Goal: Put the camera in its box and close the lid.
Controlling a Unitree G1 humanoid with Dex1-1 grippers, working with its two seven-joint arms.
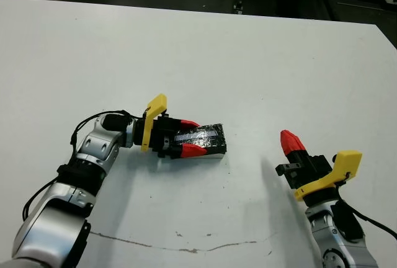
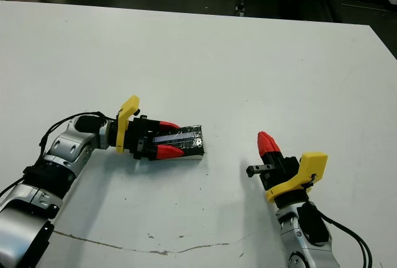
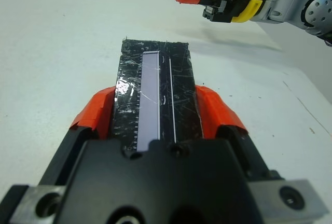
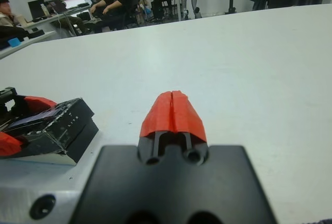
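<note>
The left gripper (image 1: 190, 136) lies low on the white worktop (image 1: 248, 63), and its two red fingers (image 3: 98, 107) sit one on each long side of the lid (image 1: 200, 136), pressing against it. The lid is flat, black and crinkly, with a pale shiny strip running down its length. It is already on top of the box (image 1: 214, 154), and only a thin pale edge of the box peeks out under the black cover. The camera cannot be seen, so it is not possible to tell from here whether it is inside. The lid and box sit a little to the left of the middle of the worktop, on the side near the robot. The right gripper (image 1: 288, 140) is well apart from the box, off to the right, with nothing in it. Its two red fingers (image 4: 173, 111) are pressed together so that only a thin line shows between them. It points up and away from the robot, and it floats a bit above the worktop, with a soft shadow beside it. A thin dark crack line (image 1: 186, 247) runs across the worktop close to the robot, with some small dark specks near it. In the right wrist view, people (image 4: 111, 1) sit at desks far off beyond the worktop.
</note>
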